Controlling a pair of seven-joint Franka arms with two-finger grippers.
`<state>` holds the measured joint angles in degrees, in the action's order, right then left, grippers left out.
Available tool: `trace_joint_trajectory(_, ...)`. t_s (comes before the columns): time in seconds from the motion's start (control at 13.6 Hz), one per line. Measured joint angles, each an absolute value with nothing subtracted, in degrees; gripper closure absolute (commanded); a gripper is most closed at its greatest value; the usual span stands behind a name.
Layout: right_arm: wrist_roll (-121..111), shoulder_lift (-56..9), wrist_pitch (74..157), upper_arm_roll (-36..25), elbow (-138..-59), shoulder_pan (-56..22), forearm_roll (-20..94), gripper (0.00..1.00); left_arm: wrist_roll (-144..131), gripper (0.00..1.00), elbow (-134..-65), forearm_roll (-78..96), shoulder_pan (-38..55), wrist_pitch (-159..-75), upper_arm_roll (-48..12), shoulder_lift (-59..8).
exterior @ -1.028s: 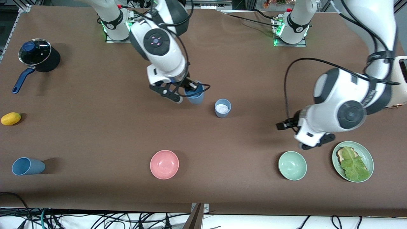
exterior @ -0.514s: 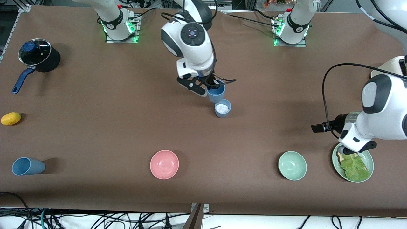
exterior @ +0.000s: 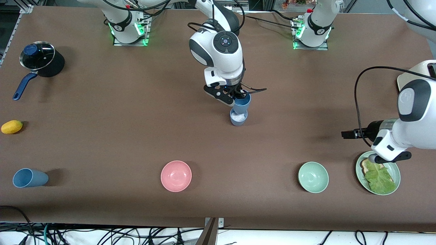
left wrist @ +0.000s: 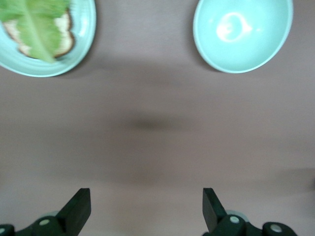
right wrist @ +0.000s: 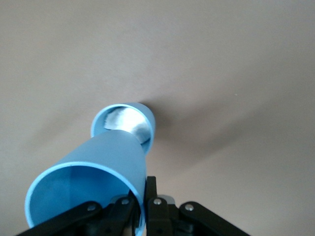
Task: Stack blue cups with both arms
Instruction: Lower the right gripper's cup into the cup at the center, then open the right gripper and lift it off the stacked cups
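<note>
Front view: the right gripper [exterior: 237, 96] hangs over the middle of the table, pinching the rim of a mid-blue cup [exterior: 242, 104] whose base sits just above the mouth of a greyer cup [exterior: 238, 118]. That greyer cup stands upright on the table with a whitish inside. A third blue cup [exterior: 29, 178] lies on its side at the right arm's end of the table, near the front edge. A pink bowl [exterior: 176, 176] and a green bowl [exterior: 313, 177] sit nearer the camera than the stacked pair, well apart from each other. Beside the green bowl, toward the left arm's end, a green plate [exterior: 394, 170] carries toast and a lettuce leaf. The left gripper [exterior: 371, 158] hovers over bare table behind the plate. A lidded pot [exterior: 41, 62] and a yellow fruit [exterior: 12, 127] rest at the right arm's end.

Left wrist view: the left gripper [left wrist: 146, 212] shows its two fingers [left wrist: 78, 207] spread wide apart, with nothing between them, above bare table. The green bowl [left wrist: 242, 33] and the plate [left wrist: 84, 39] with lettuce lie farther off.

Right wrist view: the right gripper [right wrist: 140, 210] has its fingers pressed onto the wall of the mid-blue cup [right wrist: 101, 167], one inside the rim and one outside. The cup is tilted, its base just over the open mouth of the greyer cup [right wrist: 145, 125], whose pale interior shows.
</note>
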<state>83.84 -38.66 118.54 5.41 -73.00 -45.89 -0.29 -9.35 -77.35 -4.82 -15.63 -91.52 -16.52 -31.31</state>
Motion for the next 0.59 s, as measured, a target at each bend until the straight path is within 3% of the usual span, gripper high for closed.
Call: trace_joint_trajectory(0.59, 83.83, -41.35, 119.99, 4.66, -72.36, -45.88, -3.30, 1.00, -7.18, 0.00, -77.45, -5.26, -16.90, -89.51, -16.18, -26.94)
